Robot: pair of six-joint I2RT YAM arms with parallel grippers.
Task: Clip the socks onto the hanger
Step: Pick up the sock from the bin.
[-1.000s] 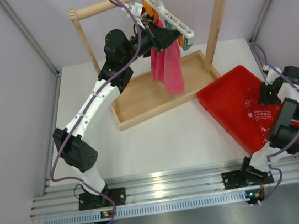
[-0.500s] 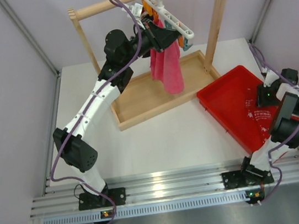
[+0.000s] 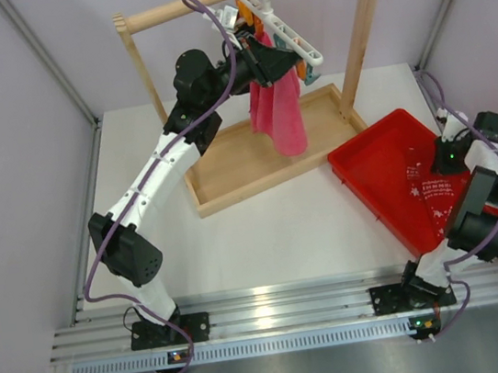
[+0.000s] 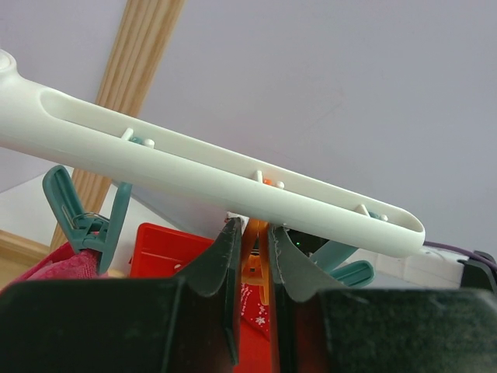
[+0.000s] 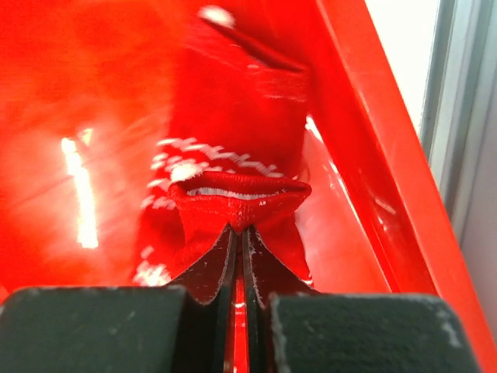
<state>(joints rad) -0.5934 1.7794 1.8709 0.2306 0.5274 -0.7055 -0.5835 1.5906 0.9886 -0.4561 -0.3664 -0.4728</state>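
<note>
A robot lab cell: plain walls (image 3: 1,138), aluminium rail (image 3: 275,308), white table (image 3: 274,229)

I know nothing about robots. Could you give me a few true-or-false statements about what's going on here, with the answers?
1. The right fingers pinch a sock lying in the red tray. True.
2. The hanger lies in the red tray. False: it hangs from the wooden rail.
3. The left fingers squeeze an orange clip under the hanger. True.
4. The right fingers hold the pink cloth. False: it hangs from the hanger.
</note>
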